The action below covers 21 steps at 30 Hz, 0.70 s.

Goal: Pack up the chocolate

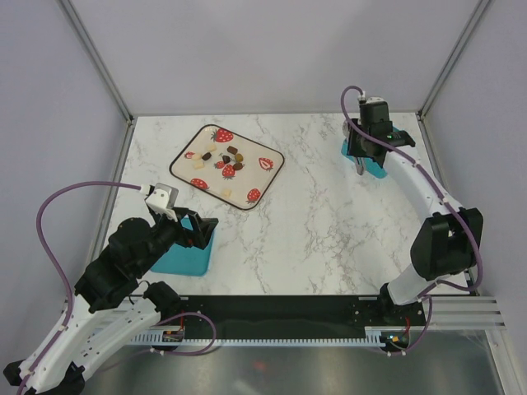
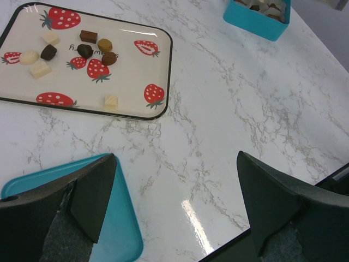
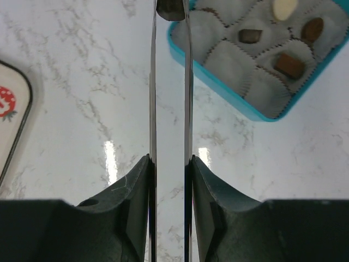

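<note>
Several chocolate pieces (image 2: 84, 50), dark, tan and cream, lie on the strawberry-print tray (image 1: 263, 177) at the table's back left. My right gripper (image 3: 170, 159) is shut on metal tweezers (image 3: 152, 82). Their tips pinch a dark chocolate piece (image 3: 172, 10) at the corner of the teal box (image 3: 218, 90). White paper cups line the box, and a few hold chocolates (image 3: 289, 64). My left gripper (image 2: 175, 158) hangs open with nothing in it, over the marble beside a teal lid (image 2: 114, 229).
The teal box (image 1: 375, 168) stands at the back right, under the right arm. The teal lid (image 1: 183, 257) lies near the left front edge. White marble table (image 1: 329, 222) stretches between tray and box. Grey walls close in the sides and back.
</note>
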### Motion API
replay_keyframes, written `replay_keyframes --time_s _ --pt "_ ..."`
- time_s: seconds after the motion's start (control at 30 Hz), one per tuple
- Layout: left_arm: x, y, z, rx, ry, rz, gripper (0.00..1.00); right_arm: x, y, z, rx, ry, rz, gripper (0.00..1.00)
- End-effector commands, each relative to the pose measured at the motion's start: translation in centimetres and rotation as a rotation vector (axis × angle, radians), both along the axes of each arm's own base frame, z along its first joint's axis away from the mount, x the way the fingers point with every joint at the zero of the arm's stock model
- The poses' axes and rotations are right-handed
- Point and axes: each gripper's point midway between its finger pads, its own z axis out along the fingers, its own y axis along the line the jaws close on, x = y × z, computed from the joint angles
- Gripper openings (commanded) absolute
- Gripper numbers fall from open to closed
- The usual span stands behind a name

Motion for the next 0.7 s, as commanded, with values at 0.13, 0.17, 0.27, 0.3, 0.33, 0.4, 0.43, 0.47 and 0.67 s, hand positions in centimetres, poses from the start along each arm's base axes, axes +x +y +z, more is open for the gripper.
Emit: replay_keyframes --time_s 0.13,0.17,0.27,0.3,0.33,0.4,0.43,0.47,0.67 --pt "0.6 0.1 0.1 0.031 -0.035 0.007 1.0 1.0 -5.5 0.8 0.065 0.011 -0.152 0.4" --pt "0.7 0.0 0.1 0.032 -0.034 0.006 1.0 1.3 -5.8 0.5 0.071 0.017 -0.161 0.4" --pt "0.7 0.0 0.0 0.034 -0.032 0.006 1.0 2.1 -6.6 -0.3 0.076 0.033 -0.181 0.4" --pt "0.7 0.0 0.0 0.035 -0.031 0.008 1.0 2.3 -6.8 -0.5 0.075 0.036 -0.187 0.4" --pt "0.7 0.0 0.0 0.035 -0.031 0.006 1.0 2.6 -7.2 -0.6 0.076 0.036 -0.195 0.4" --pt "0.7 0.0 -0.1 0.037 -0.03 0.006 1.0 3.3 -7.4 -0.8 0.079 0.032 -0.197 0.4" --pt "0.7 0.0 0.0 0.035 -0.033 0.008 1.0 3.5 -7.6 -0.9 0.077 0.033 -0.2 0.4" --pt "0.7 0.0 0.0 0.036 -0.032 0.008 1.0 3.8 -7.7 -0.9 0.077 0.033 -0.205 0.4" --pt "0.7 0.0 0.0 0.037 -0.031 0.009 1.0 4.9 -7.8 -1.9 0.078 0.05 -0.205 0.4"
